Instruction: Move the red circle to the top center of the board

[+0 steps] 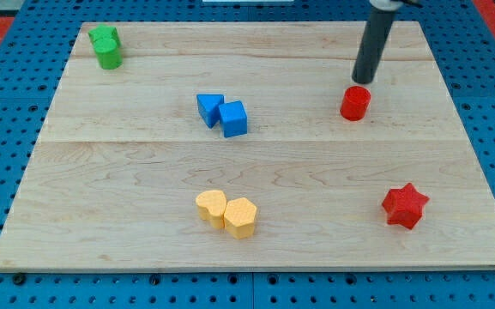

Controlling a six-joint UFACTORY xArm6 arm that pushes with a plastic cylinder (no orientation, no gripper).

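My tip [364,81], a bare rod with no jaws to open or close, sits just above the red circle [355,103], seemingly touching it, right of the blue blocks [223,114].

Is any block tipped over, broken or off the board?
Nothing stands out. All blocks sit flat on the board. My tip is just above the red circle, toward the view's top.

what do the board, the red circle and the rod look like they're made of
Board: pale wood, going by its grain lines and plank seams; satin, unpainted look.
Red circle: solid uniform colour, matte, possibly painted wood or plastic; the picture cannot settle which.
Rod, my tip just above the circle: dark, smooth, faint sheen, likely metal or plastic.
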